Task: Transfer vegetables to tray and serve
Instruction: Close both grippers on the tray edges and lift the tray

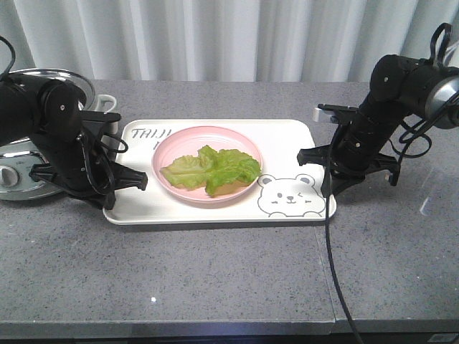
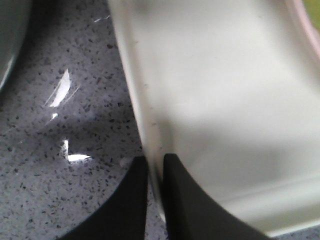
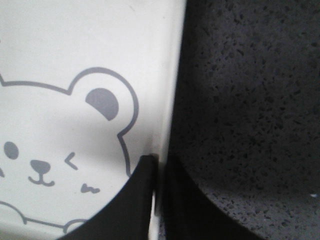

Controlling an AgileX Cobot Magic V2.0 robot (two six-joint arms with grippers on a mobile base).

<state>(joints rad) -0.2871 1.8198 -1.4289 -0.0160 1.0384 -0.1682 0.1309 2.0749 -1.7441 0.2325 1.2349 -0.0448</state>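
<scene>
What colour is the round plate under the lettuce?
Pale pink. The plate shows best in the exterior front-facing view.

Grey speckled counter (image 1: 215,272), white curtains (image 1: 215,36)

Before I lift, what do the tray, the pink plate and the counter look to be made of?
The tray: likely plastic or melamine, cream, semi-gloss; soft sheen, moulded rim, printed bear. The pink plate: probably similar plastic, smooth, faint gloss. The counter: speckled grey stone or quartz, polished; it mirrors lights.

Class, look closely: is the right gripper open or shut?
Shut: the right gripper pinches the tray by its rim, with one finger on each side of it.
</scene>
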